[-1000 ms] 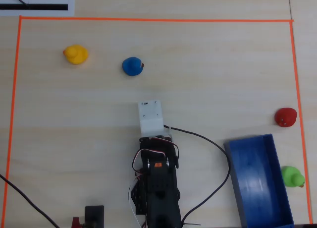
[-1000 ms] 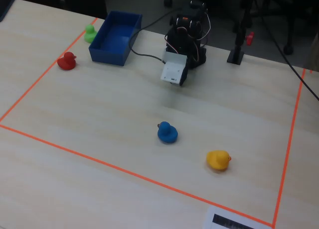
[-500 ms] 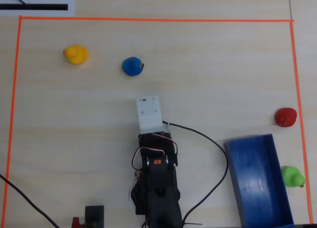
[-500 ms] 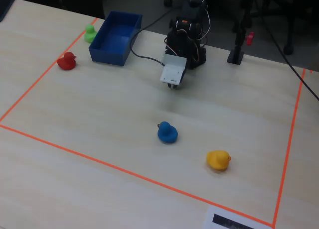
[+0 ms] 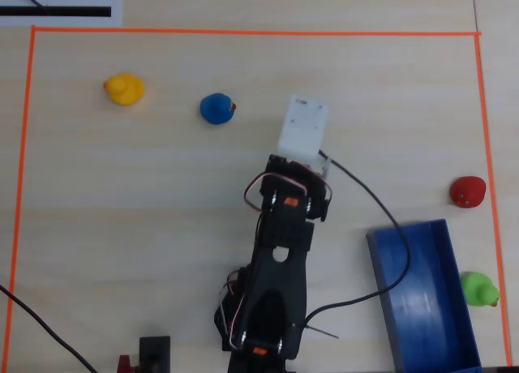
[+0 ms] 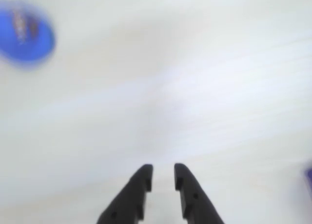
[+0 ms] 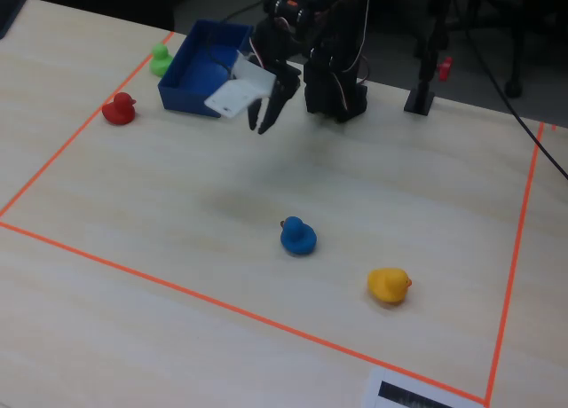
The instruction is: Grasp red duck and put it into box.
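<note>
1. Red is the colour that matters: the red duck (image 5: 468,191) sits near the right edge of the taped area in the overhead view, just inside the orange tape line (image 5: 486,146) and a little above the near end of the box (image 5: 442,324).
2. In the fixed view the same red duck (image 7: 118,109) sits at the far left, near the blue box (image 7: 191,93), with a green duck (image 7: 161,59) at the tape just beyond the box.
3. In the wrist view the gripper (image 6: 163,177) holds nothing; its two dark fingers (image 6: 139,190) stand slightly apart with bare table showing between them.
4. The gripper hangs above the middle of the table in the fixed view (image 7: 269,113), well apart from the red duck.
5. The relation that decides the next move: seen from overhead, the duck lies far to the right of the gripper, so the arm probably needs to swing right.
6. A blue duck (image 5: 216,109) lies nearer the gripper on the opposite side, blurred at the wrist view's upper left (image 6: 25,35); a yellow duck (image 5: 124,88) sits beyond it.
7. Neither belongs to the task.
</note>
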You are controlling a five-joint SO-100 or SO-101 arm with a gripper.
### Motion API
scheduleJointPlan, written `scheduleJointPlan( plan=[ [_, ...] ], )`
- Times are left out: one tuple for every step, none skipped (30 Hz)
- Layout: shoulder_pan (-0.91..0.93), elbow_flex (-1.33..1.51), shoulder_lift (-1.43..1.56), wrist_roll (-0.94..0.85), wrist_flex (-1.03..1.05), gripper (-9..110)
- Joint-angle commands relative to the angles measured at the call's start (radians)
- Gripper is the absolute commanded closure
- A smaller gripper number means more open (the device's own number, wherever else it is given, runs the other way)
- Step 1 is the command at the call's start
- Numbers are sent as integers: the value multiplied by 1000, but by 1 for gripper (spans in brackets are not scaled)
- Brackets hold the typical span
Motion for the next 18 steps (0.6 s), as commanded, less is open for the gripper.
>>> scheduleJointPlan(
  plan=[
    [187, -483, -247, 2, -2, 99],
    [233, -532, -290, -2, -23, 99],
    [284, -574, -328, -3, -52, 98],
    [333, -606, -364, -3, -84, 97],
    [382, -634, -394, -3, -117, 95],
    [430, -657, -420, -2, -146, 92],
    [477, -673, -439, -3, -178, 89],
    [523, -683, -453, -3, -210, 87],
    [565, -686, -468, -6, -242, 85],
    [604, -687, -482, -18, -272, 84],
    [643, -690, -500, -32, -296, 84],
    [678, -695, -518, -38, -321, 83],
    [712, -701, -538, -44, -344, 82],
    [742, -706, -560, -51, -370, 82],
    [767, -712, -584, -52, -399, 81],
    [790, -716, -607, -54, -423, 80],
    [808, -716, -632, -60, -445, 80],
    [822, -716, -657, -67, -463, 80]
  ],
)
